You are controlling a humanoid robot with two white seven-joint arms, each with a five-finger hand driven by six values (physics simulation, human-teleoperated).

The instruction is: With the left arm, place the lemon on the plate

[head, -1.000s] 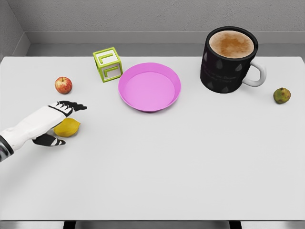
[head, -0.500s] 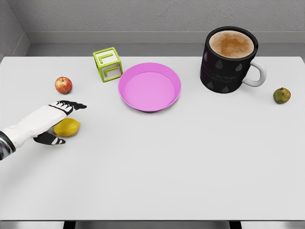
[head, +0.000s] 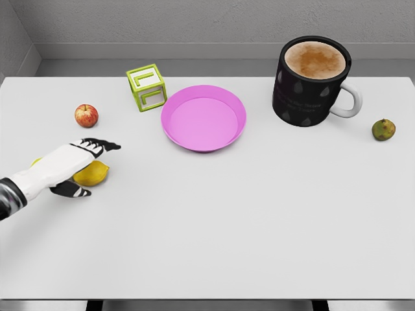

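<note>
A yellow lemon [head: 93, 173] lies on the white table at the left, partly covered by my left hand [head: 78, 162]. The hand reaches in from the lower left and rests over the lemon, fingers stretched out above it and the thumb below it, not closed around it. The pink plate [head: 203, 118] stands empty at the table's middle back, well to the right of the hand. My right arm does not show.
A small red apple [head: 85, 115] sits behind the hand. A green-framed cube [head: 146, 87] stands left of the plate. A large black mug of coffee [head: 312, 81] is at the back right, and a small green fruit [head: 383, 129] is near the right edge.
The left hand has shifted slightly right and down over the lemon; a sliver of lemon now shows on the wrist's left side. Nothing else moved.
</note>
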